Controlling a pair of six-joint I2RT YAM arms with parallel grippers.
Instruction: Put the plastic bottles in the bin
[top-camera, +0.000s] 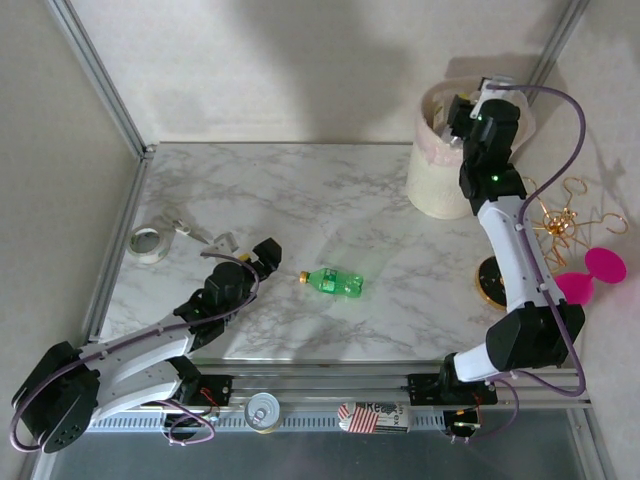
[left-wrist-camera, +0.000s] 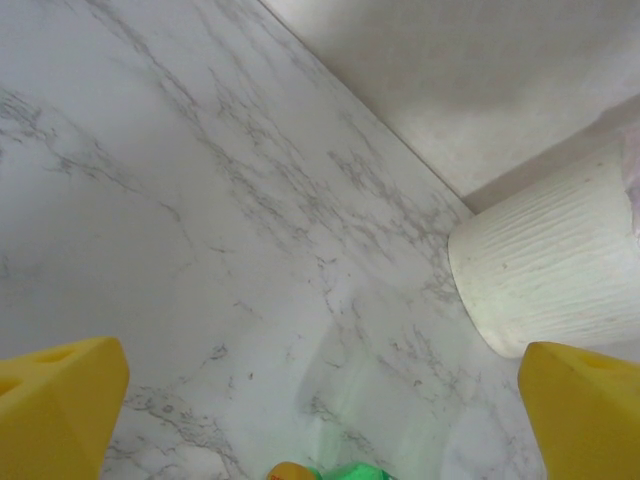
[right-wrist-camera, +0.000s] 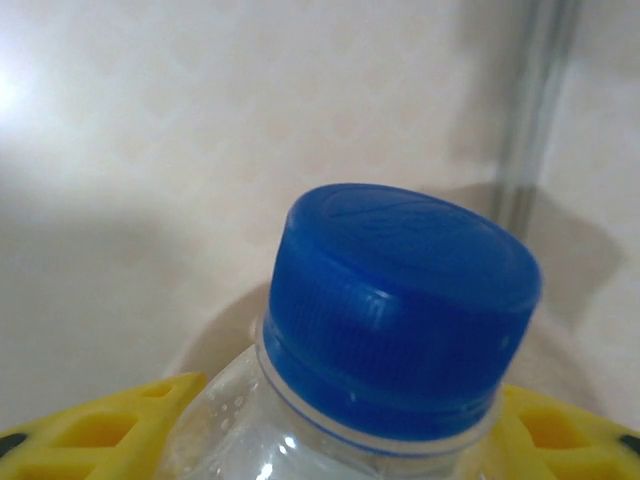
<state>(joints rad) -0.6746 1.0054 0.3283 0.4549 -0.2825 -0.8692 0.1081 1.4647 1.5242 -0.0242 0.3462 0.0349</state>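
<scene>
Two bottles in play here, and you won't get a brand off either one. The clear bottle (right-wrist-camera: 300, 440) clamped in your right jaws has a ribbed blue cap (right-wrist-camera: 400, 310) with embossed marks on top, too soft to read, and droplets on the neck. Yellow fingers (right-wrist-camera: 90, 430) sit either side of it, below the cap. The green bottle (top-camera: 335, 283) lies on its side in the middle of the bench (top-camera: 300, 190), yellow cap pointing left, label too small to make out. Down on the front rail there's a can (top-camera: 263, 411) standing up and a printed container (top-camera: 375, 417) on its side, and you can't read its lettering at this size either.

The cream bin (top-camera: 435, 185) stands at the far right of the bench, pinkish liner folded over its rim. Some of what's inside is hidden behind the arm. Your right arm (top-camera: 510, 250) reaches up and away, wrist right over the bin's mouth. Your left arm (top-camera: 150, 345) lies low across the near left. The left jaws are spread wide with nothing between them, aimed at the green bottle and just short of its cap. A tape roll (top-camera: 149, 243) sits far left, and a pink goblet (top-camera: 592, 272) is off the bench's right edge.
</scene>
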